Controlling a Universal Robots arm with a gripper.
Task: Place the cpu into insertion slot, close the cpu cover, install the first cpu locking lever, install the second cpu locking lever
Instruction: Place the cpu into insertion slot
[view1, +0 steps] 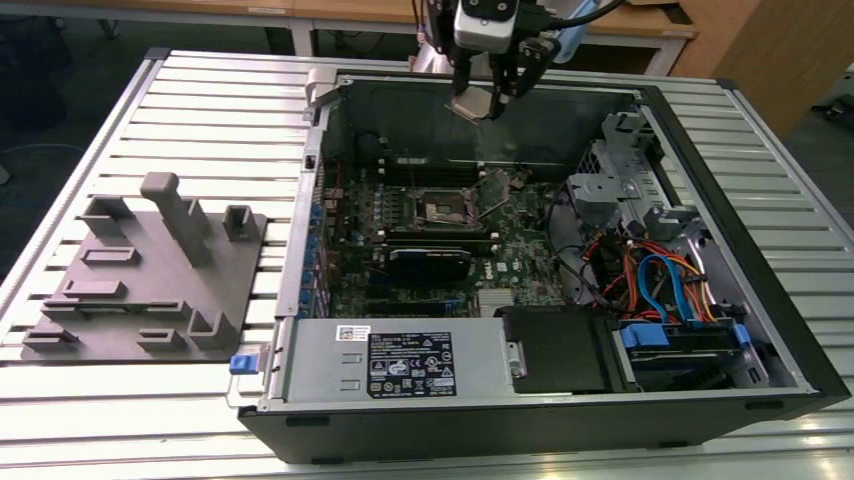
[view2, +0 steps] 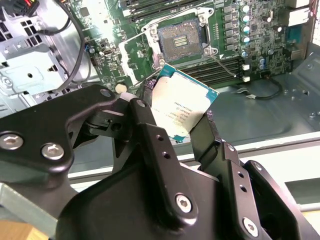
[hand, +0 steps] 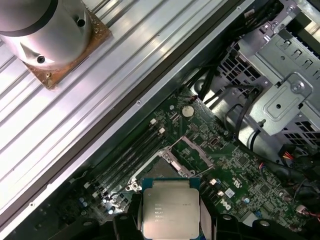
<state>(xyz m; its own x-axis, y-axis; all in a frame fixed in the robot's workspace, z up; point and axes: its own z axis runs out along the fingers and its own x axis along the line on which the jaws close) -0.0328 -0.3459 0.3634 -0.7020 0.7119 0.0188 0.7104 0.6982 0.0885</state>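
My gripper (view1: 483, 98) hangs above the far wall of the open computer case, shut on the cpu (view1: 470, 106), a flat square chip with a pale metal face. In the second wrist view the cpu (view2: 182, 107) (hand: 170, 207) sits tilted between the black fingers (view2: 145, 115), well above the board. The insertion slot (view1: 443, 208) (view2: 180, 40) lies bare on the green board, dark centre showing. The cpu cover (view2: 137, 57) (hand: 195, 150), a thin silvery frame, stands swung open beside the slot. A thin wire lever (view2: 222, 65) lies swung away from the slot.
A grey fixture block (view1: 147, 270) with upright posts lies on the slatted table at the exterior view's left. Inside the case are a metal drive cage (view1: 621, 185), bundled cables (view1: 661, 280), a power supply (view1: 400, 362) and long memory slots (hand: 125, 157).
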